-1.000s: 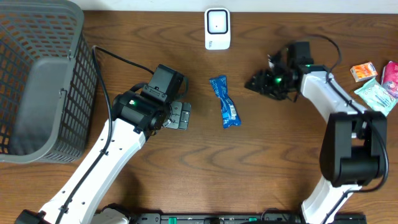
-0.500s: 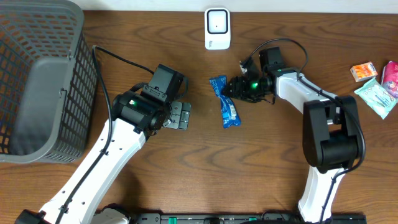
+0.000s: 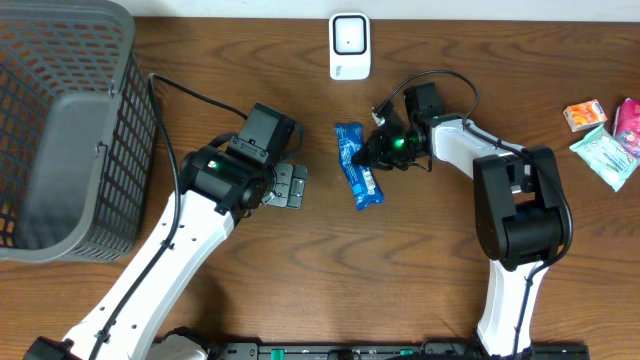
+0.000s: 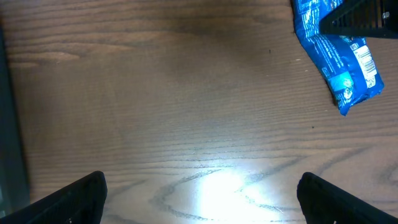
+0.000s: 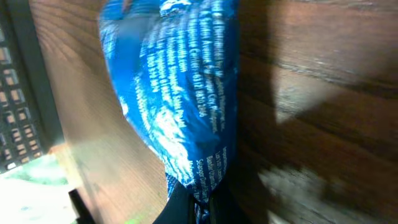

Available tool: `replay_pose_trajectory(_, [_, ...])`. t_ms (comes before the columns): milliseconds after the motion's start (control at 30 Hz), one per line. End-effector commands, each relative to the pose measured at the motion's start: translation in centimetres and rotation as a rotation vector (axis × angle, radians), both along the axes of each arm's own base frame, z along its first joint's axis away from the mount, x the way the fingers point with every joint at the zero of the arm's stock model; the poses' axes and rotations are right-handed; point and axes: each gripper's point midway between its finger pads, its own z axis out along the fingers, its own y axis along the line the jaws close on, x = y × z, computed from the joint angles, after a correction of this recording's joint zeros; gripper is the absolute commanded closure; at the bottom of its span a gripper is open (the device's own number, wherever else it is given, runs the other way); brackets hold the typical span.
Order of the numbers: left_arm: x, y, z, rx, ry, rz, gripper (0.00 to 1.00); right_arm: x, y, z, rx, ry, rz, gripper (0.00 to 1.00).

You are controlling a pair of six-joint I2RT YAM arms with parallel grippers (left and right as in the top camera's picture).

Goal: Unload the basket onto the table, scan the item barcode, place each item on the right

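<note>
Wooden table (image 3: 420,270): right hand (image 3: 371,152) pinches blue packet (image 3: 363,186).

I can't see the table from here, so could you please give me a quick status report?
Left gripper open over bare wooden table. Right gripper shut on edge of blue plastic snack packet. Packet short of white plastic scanner; nothing between.

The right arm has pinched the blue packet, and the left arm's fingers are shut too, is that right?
No: the left fingers stand wide open, as the left wrist view shows. The right fingers are indeed shut on the blue packet.
</note>
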Motion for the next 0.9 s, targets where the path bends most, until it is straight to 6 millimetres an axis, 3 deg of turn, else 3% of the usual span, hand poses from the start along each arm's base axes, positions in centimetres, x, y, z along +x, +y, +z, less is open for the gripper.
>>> replay_pose_trajectory(0, [0.0,0.2,-0.1,0.008,0.003,0.003,0.02,1.8,-2.5,0.3,-0.212,-0.077,-0.062,0.99])
replay_pose_trajectory(167, [0.0,0.2,-0.1,0.008,0.003,0.003,0.02,3.2,-7.0,4.9,-0.592,-0.228,-0.161,0.99])
replay_pose_trajectory(267, [0.0,0.2,-0.1,0.008,0.003,0.003,0.02,2.6,-10.7,8.3,-0.981,-0.367,-0.225,0.99])
replay_pose_trajectory(367, [0.0,0.2,-0.1,0.008,0.003,0.003,0.02,1.8,-12.2,9.4,-1.269,-0.45,-0.23,0.99])
replay_pose_trajectory(467, [0.0,0.2,-0.1,0.008,0.003,0.003,0.02,1.4,-12.0,8.2,-1.402,-0.484,-0.202,0.99])
replay_pose_trajectory(600, [0.0,0.2,-0.1,0.008,0.003,0.003,0.02,1.2,-11.5,4.5,-1.537,-0.487,-0.125,0.99])
replay_pose_trajectory(733, [0.0,0.2,-0.1,0.008,0.003,0.003,0.02,-0.1,-9.5,0.6,-1.484,-0.43,-0.055,0.98])
replay_pose_trajectory(867, [0.0,0.2,-0.1,0.008,0.003,0.003,0.02,-0.4,-6.0,0.4,-1.367,-0.432,-0.037,0.68])
